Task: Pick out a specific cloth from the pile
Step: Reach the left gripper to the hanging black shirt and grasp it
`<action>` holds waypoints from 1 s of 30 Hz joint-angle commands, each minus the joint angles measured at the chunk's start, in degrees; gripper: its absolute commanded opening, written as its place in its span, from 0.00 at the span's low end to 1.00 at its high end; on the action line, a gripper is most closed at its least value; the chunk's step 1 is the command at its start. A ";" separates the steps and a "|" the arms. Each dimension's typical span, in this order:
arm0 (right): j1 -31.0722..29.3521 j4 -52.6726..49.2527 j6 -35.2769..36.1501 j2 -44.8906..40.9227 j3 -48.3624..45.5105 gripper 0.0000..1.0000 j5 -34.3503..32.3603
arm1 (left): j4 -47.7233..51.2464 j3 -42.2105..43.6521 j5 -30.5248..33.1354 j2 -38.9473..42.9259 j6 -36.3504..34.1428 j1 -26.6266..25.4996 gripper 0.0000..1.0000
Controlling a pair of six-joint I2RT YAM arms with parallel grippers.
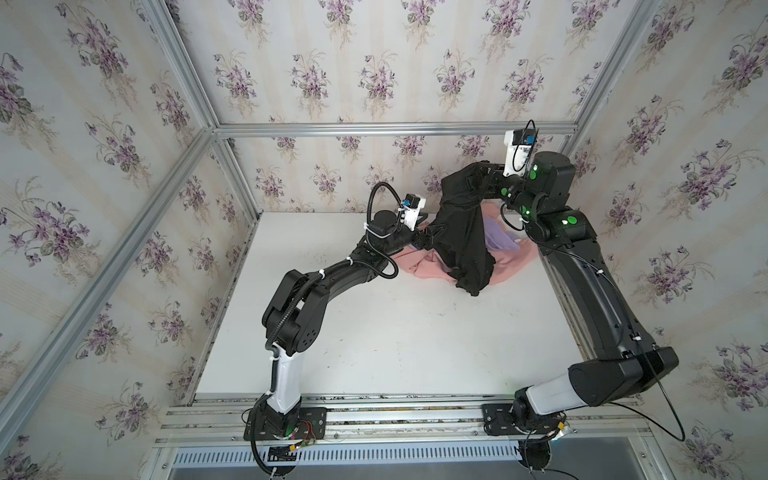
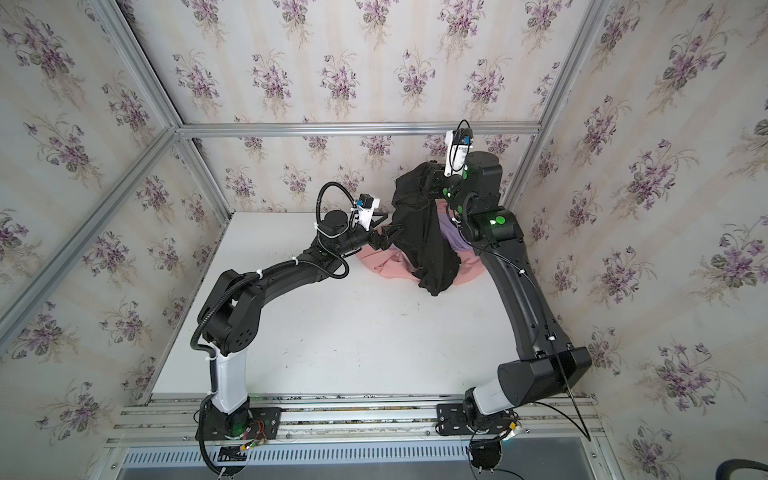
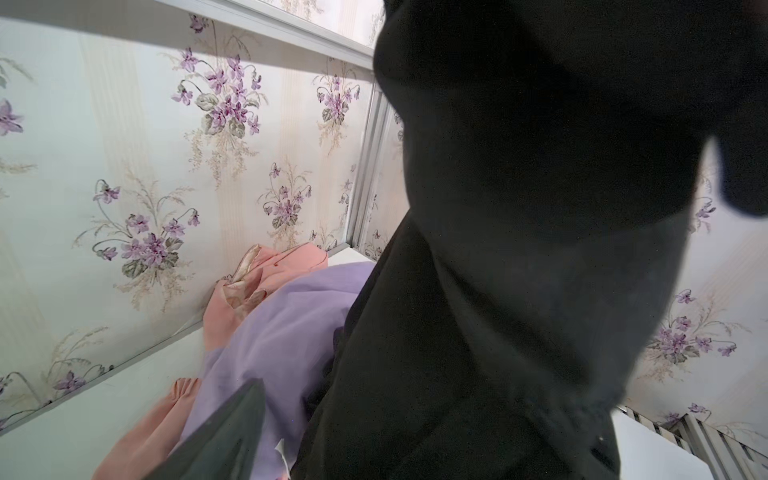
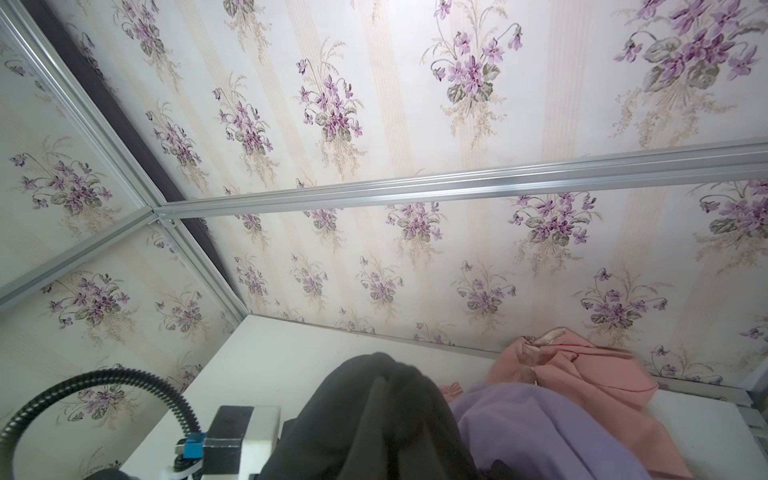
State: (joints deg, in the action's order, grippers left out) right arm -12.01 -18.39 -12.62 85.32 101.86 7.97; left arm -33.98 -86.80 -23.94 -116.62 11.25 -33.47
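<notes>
Black cloth (image 1: pixel 465 232), one, hangs above one pink (image 1: pixel 419 266) and one lilac garment (image 1: pixel 498 241).

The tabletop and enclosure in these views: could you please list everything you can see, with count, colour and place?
black cloth: one, black, lifted at the far right of the table, its lower end draping onto the pile.
salmon pink cloth: one, pink, crumpled on the table under the black cloth.
lilac cloth: one, purple, on the pink cloth behind the black one.
table: one, white, mostly bare.
walls: floral wallpaper, purple flowers, with aluminium frame bars.
left gripper: one, black, fingers parted at the black cloth's left edge.
right gripper: one, black, raised, shut on the black cloth's top.
</notes>
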 commanded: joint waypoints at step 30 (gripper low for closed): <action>2.08 5.80 1.47 -5.89 1.54 0.00 -0.44 | -1.97 -0.47 -4.35 10.69 7.79 -1.14 0.00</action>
State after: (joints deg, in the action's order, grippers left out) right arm -9.93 -16.01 -12.45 80.16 101.67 8.47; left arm -33.85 -87.05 -28.10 -107.50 18.17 -34.50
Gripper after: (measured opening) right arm 0.068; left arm 0.063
